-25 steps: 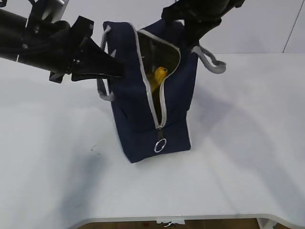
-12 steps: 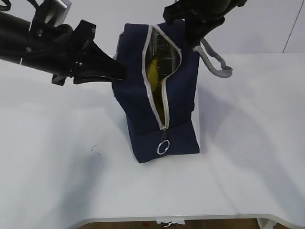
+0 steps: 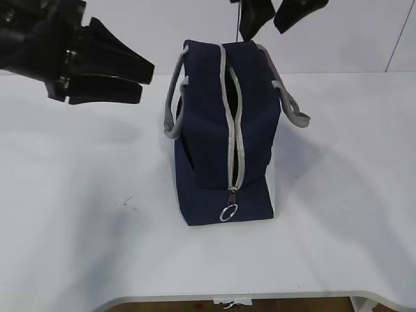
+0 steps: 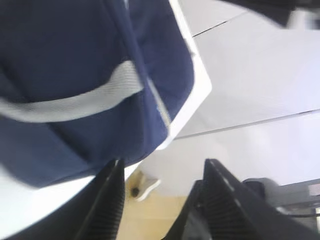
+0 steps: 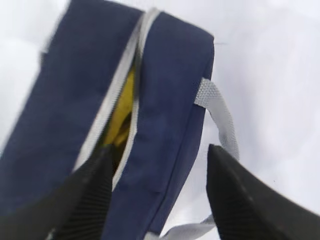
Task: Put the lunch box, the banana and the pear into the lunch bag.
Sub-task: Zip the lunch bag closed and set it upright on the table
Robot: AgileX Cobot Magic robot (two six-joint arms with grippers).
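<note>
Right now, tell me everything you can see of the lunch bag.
The lunch bag is a boxy navy fabric bag. It stands upright on the white table, a grey webbing handle hanging loose at each side. A grey zipper runs over the top and down the near end to a metal ring pull. From the right wrist view the top seam gapes slightly, with something yellow inside. Neither hand touches it; both are open and apart from it.

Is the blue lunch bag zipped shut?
No. The lunch bag has a narrow gap along its zipper, with something yellow showing inside, and the ring pull hangs at the bottom end.
</note>
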